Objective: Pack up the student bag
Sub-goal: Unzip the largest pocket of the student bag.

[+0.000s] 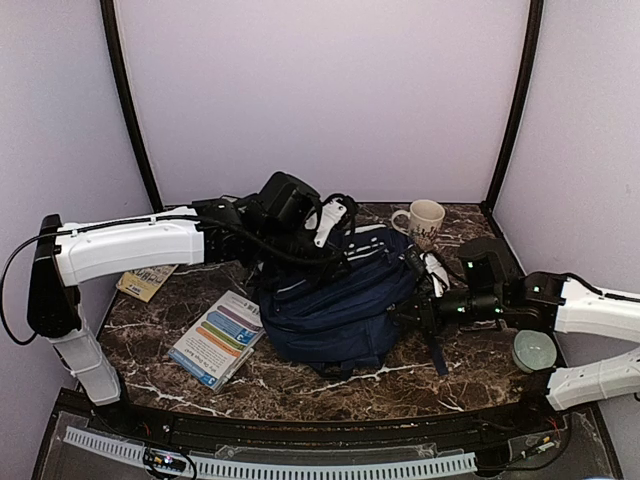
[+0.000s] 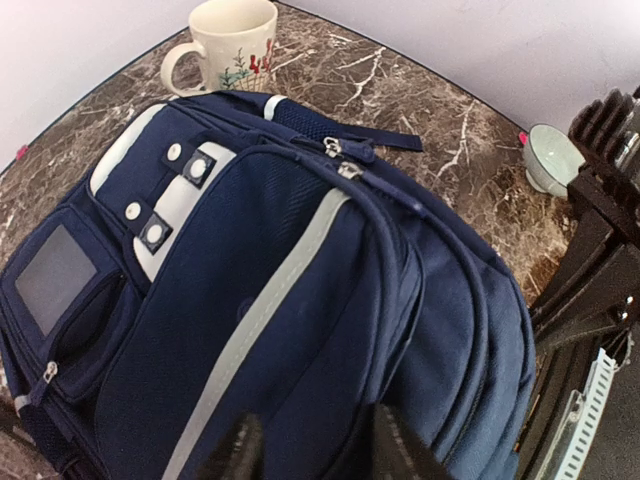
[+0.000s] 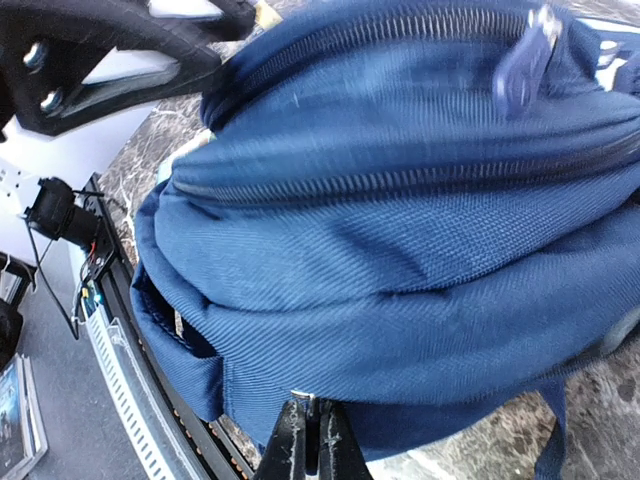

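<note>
Reading the top view: the student bag [image 1: 335, 300] lies mid-bench [image 1: 300, 385], front face up. Its long axis runs roughly 8-to-2 o'clock, and the 2 o'clock end is near the mug [image 1: 425, 220].

Left pincer [image 2: 315, 445] hangs over the bag's 11 o'clock edge with its fingers parted. Nothing is visibly pinched between them, just bag fabric underneath.

Right pincer [image 3: 310, 432] is clenched at the bag's 4 o'clock side, low against the bottom seam. I can't tell whether it has a fold of fabric or nothing.

The relation that matters: the zip sliders [image 2: 340, 160] sit together toward the mug end, so about 2 o'clock from your left pincer, straight along the bag's axis. My read is that the left arm is nearer to them and better lined up. The right arm is side-on and low, so it's better used to hold the bag down.

All zips look closed, so I'd say packing hasn't begun.

The booklet [image 1: 218, 338] lies flat at the bag's 8 o'clock, just beside it and on the left arm's side.
</note>
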